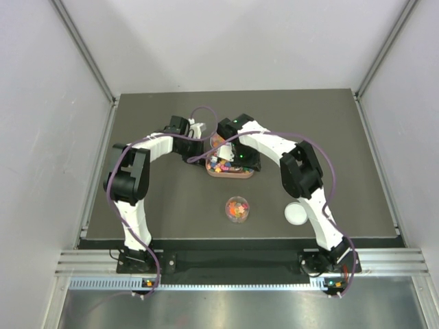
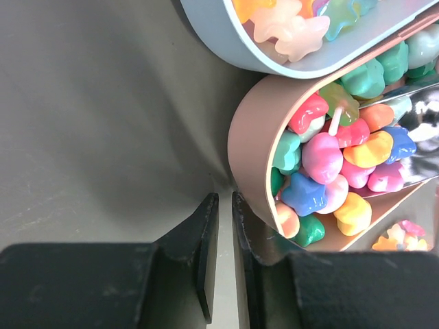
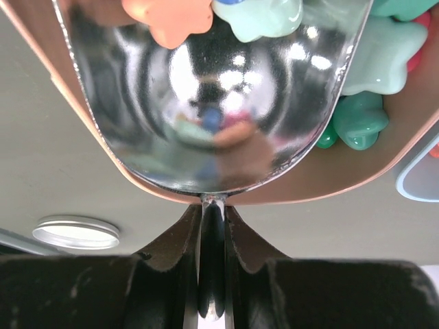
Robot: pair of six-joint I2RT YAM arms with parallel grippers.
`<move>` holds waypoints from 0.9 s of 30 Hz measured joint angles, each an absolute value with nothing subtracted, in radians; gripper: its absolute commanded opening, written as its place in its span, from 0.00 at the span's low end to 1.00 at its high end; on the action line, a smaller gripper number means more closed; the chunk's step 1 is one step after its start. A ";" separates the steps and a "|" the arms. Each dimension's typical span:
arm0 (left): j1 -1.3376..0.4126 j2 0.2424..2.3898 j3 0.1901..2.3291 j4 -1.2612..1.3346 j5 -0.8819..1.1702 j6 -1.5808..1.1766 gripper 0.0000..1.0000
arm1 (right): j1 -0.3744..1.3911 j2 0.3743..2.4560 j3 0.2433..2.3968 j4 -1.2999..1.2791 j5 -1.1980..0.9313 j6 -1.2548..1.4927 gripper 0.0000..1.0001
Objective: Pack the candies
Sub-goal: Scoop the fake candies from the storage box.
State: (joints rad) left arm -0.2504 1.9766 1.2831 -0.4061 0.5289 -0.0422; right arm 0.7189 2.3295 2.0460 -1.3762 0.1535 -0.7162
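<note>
While right pincer point(image 3: 213, 221) pinches scoop point(image 3: 206, 103) in pink tray point(image 2: 247, 137), dig under candies point(image 2: 322, 154), lift level; left pincer point(image 2: 223, 205) pressed together beside tray.

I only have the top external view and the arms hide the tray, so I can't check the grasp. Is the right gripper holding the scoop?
Observer: Yes; the right wrist view shows the right gripper shut on the metal scoop's thin handle.
Operator: Anything scooped?
Observer: Only an orange, a mint-green and a blue candy sit at its mouth; the bowl behind them is bare.
Operator: And the other arm?
Observer: The left gripper is nearly shut on nothing, beside the brown tray's rim.
</note>
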 measured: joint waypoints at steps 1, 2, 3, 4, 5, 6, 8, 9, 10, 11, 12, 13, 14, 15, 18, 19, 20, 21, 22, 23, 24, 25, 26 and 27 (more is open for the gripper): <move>-0.250 1.975 1.283 -0.408 0.529 -0.039 0.22 | 0.719 2.322 2.035 -1.366 0.147 -0.717 0.00; -0.250 1.974 1.283 -0.412 0.528 -0.034 0.22 | 0.719 2.315 2.025 -1.358 0.143 -0.716 0.00; -0.250 1.972 1.283 -0.416 0.525 -0.029 0.23 | 0.719 2.308 2.014 -1.349 0.138 -0.716 0.00; -0.250 1.972 1.283 -0.421 0.525 -0.025 0.24 | 0.719 2.297 2.000 -1.336 0.131 -0.716 0.00; -0.249 1.972 1.284 -0.425 0.525 -0.023 0.24 | 0.719 2.289 1.987 -1.324 0.126 -0.717 0.00; -0.248 1.972 1.287 -0.432 0.525 -0.020 0.24 | 0.719 2.283 1.979 -1.317 0.122 -0.717 0.00; -0.243 1.972 1.294 -0.452 0.526 -0.005 0.24 | 0.719 2.271 1.963 -1.299 0.109 -0.715 0.00; -0.240 1.972 1.297 -0.463 0.525 0.002 0.24 | 0.719 2.269 1.961 -1.295 0.102 -0.714 0.00; -0.237 1.972 1.302 -0.476 0.525 0.006 0.24 | 0.719 2.265 1.956 -1.287 0.096 -0.714 0.00; -0.234 1.972 1.306 -0.487 0.524 0.013 0.24 | 0.719 2.263 1.956 -1.279 0.088 -0.713 0.00; -0.230 1.972 1.311 -0.500 0.523 0.020 0.24 | 0.719 2.262 1.955 -1.272 0.081 -0.714 0.00; -0.226 1.972 1.317 -0.511 0.523 0.025 0.24 | 0.719 2.260 1.955 -1.266 0.076 -0.713 0.00; -0.223 1.972 1.323 -0.521 0.522 0.030 0.24 | 0.719 2.260 1.955 -1.262 0.072 -0.713 0.00; -0.221 1.972 1.328 -0.530 0.521 0.032 0.25 | 0.719 2.259 1.955 -1.257 0.068 -0.713 0.00; -0.215 1.972 1.342 -0.551 0.517 0.044 0.27 | 0.719 2.251 1.947 -1.241 0.057 -0.712 0.00; -0.215 1.972 1.346 -0.555 0.514 0.049 0.29 | 0.719 2.248 1.943 -1.235 0.054 -0.712 0.00; -0.214 1.972 1.349 -0.559 0.511 0.053 0.30 | 0.718 2.247 1.942 -1.232 0.051 -0.711 0.00; -0.213 1.972 1.353 -0.564 0.507 0.056 0.34 | 0.718 2.244 1.938 -1.226 0.050 -0.710 0.00; -0.212 1.972 1.356 -0.571 0.505 0.061 0.36 | 0.718 2.243 1.937 -1.225 0.049 -0.710 0.00; -0.211 1.972 1.359 -0.578 0.501 0.064 0.38 | 0.718 2.243 1.937 -1.224 0.049 -0.710 0.00; -0.210 1.972 1.362 -0.583 0.498 0.067 0.41 | 0.717 2.242 1.937 -1.223 0.048 -0.709 0.00; -0.210 1.972 1.364 -0.587 0.495 0.072 0.41 | 0.717 2.241 1.937 -1.222 0.046 -0.709 0.00; -0.210 1.972 1.366 -0.590 0.489 0.075 0.42 | 0.717 2.239 1.933 -1.219 0.046 -0.706 0.00; -0.210 1.972 1.369 -0.593 0.487 0.078 0.42 | 0.716 2.235 1.928 -1.213 0.044 -0.705 0.00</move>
